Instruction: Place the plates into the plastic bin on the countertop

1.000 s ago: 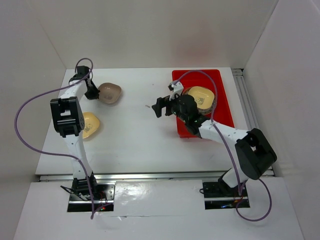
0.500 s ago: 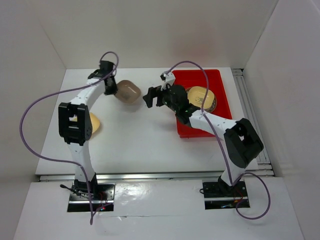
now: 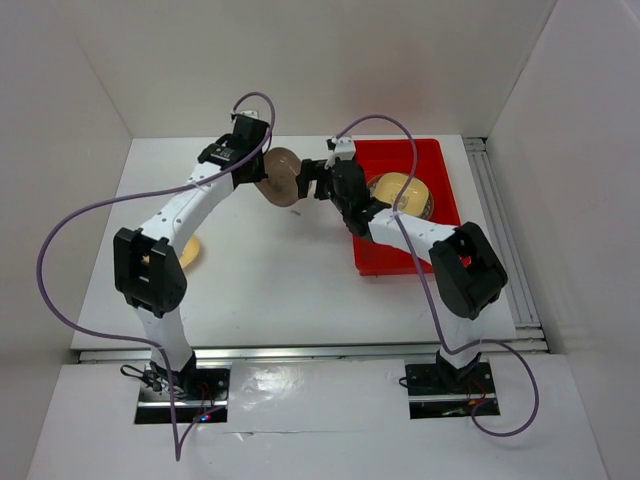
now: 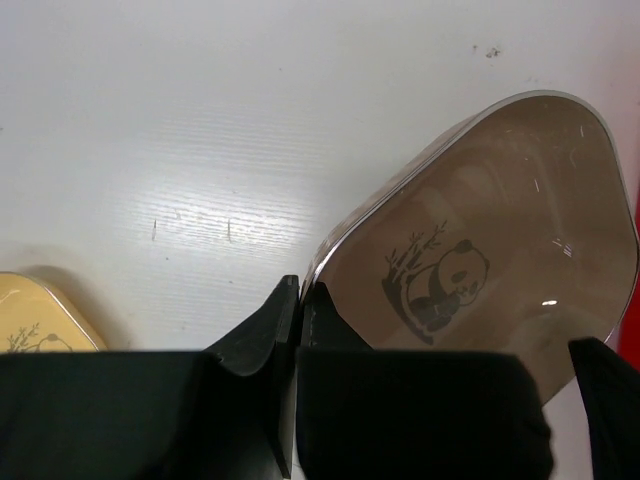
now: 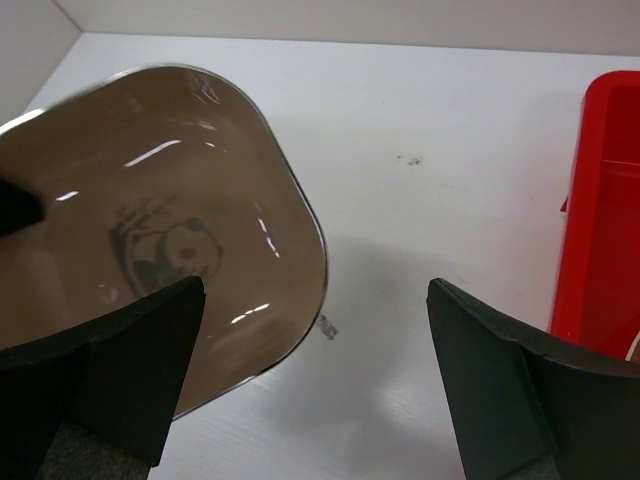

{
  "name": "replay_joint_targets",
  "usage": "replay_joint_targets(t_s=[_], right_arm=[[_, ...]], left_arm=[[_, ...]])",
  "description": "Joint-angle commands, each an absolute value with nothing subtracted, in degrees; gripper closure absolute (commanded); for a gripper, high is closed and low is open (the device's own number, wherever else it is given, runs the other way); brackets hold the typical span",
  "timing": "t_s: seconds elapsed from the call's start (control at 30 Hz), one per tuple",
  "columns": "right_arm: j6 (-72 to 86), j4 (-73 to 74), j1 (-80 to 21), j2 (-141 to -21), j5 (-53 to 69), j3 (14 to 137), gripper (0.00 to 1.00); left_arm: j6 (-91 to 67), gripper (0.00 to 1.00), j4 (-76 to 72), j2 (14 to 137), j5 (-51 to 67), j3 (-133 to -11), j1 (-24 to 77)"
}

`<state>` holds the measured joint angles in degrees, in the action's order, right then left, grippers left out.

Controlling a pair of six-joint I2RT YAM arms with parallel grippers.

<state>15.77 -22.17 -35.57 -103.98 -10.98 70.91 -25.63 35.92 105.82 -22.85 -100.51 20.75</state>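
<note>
your left gripper (image 3: 264, 176) has its jaws clamped on the rim of the brown dish (image 3: 284, 177), holding it clear of the worktop (image 3: 260, 262) and tilted toward the right gripper (image 3: 308, 182), whose jaws stand spread: likely a handover toward the red bin (image 3: 400, 154). against half a second ago, dish and right gripper have drawn together.

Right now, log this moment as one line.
left gripper: shut on brown rounded-square panda dish | right gripper: open, facing it | red plastic bin: yellow dish on round plate inside
</note>
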Motion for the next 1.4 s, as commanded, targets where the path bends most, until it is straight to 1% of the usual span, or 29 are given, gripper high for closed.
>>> replay_joint_targets(t_s=[0.0,0.07,0.13,0.17,0.2,0.27,0.3,0.33,0.4,0.43,0.47,0.53,0.57,0.6,0.63,0.7,0.73,0.8,0.83,0.9,1.0,1.03,1.13,1.37], right_arm=[[14.2,-23.2,-34.7,-105.6,-13.4,71.6,0.01],[13.7,-22.7,-34.7,-106.8,-11.8,72.8,0.01],[13.7,-22.7,-34.2,-108.2,-10.2,73.4,0.07],[13.7,-22.7,-34.2,-108.2,-9.0,73.4,0.15],[14.3,-22.7,-33.5,-108.8,-6.6,73.4,0.19],[15.1,-24.6,-32.7,-108.8,-1.6,72.5,0.30],[16.2,-25.3,-31.9,-108.8,0.0,72.5,0.53],[16.3,-25.9,-31.9,-108.8,1.1,71.6,0.69],[17.7,-25.9,-31.9,-108.2,1.8,70.8,0.92],[17.8,-25.9,-31.9,-106.8,1.8,70.8,1.00],[18.4,-25.1,-31.9,-106.3,1.8,70.8,1.00],[19.9,-24.1,-31.9,-104.6,0.3,70.2,1.00],[20.6,-22.3,-31.9,-104.0,-1.4,70.2,1.00],[21.3,-21.3,-31.9,-103.3,-3.8,70.2,1.00],[22.3,-20.7,-31.4,-102.6,-8.2,69.7,1.00],[23.8,-18.3,-30.4,-99.9,-12.7,68.6,1.00],[26.2,-17.1,-29.6,-99.0,-18.8,68.6,1.00],[28.6,-11.9,-29.1,-95.6,-25.2,67.1,1.00],[31.3,-10.1,-28.3,-94.6,-31.8,67.1,1.00],[33.9,-7.8,-26.8,-91.1,-38.8,64.1,1.00],[36.8,-3.3,-26.1,-87.7,-44.4,62.0,1.00],[38.3,-1.3,-25.3,-87.7,-48.3,62.0,1.00],[46.0,5.9,-22.2,-87.7,-51.1,61.4,1.00],[54.7,9.1,-14.9,-90.8,-49.5,60.8,1.00]], left_arm=[[-25.1,1.00,35.6,101.4,-24.2,-102.0,21.5],[-24.5,1.00,35.1,100.7,-22.9,-101.3,22.1],[-24.0,1.00,34.3,100.1,-20.7,-100.6,22.1],[-24.0,1.00,33.7,99.6,-19.9,-100.6,22.1],[-24.0,1.00,33.7,99.6,-18.0,-100.6,22.1],[-23.5,1.00,32.4,98.2,-16.4,-99.3,22.1],[-22.8,1.00,31.4,98.2,-15.8,-99.3,22.1],[-22.8,1.00,31.4,98.2,-15.8,-98.7,22.1],[-21.9,1.00,31.4,98.2,-17.6,-99.3,22.1],[-21.4,1.00,33.3,99.2,-18.1,-101.2,22.1],[-21.4,0.95,34.2,100.1,-18.1,-102.3,22.1],[-21.4,0.43,35.6,101.5,-19.2,-104.0,22.1],[-22.1,0.13,36.3,101.5,-19.2,-104.0,22.1],[-22.1,0.00,36.3,101.5,-19.2,-104.0,22.1],[-22.7,0.00,36.3,100.6,-19.2,-104.0,22.1],[-23.5,0.00,36.8,99.1,-20.0,-104.0,22.1],[-24.2,0.00,38.0,98.0,-22.9,-104.0,22.1],[-26.0,0.00,42.4,98.0,-26.3,-106.3,22.1],[-26.8,0.00,44.5,98.0,-30.2,-107.4,22.1],[-28.0,0.00,48.2,98.0,-33.9,-109.1,22.1],[-29.5,0.00,49.8,98.0,-35.2,-110.4,22.1],[-30.3,0.00,51.1,98.5,-35.2,-110.4,22.1],[-34.4,0.00,52.7,97.7,-35.2,-108.5,20.7],[-35.6,0.00,52.7,93.4,-33.6,-102.8,16.4]])
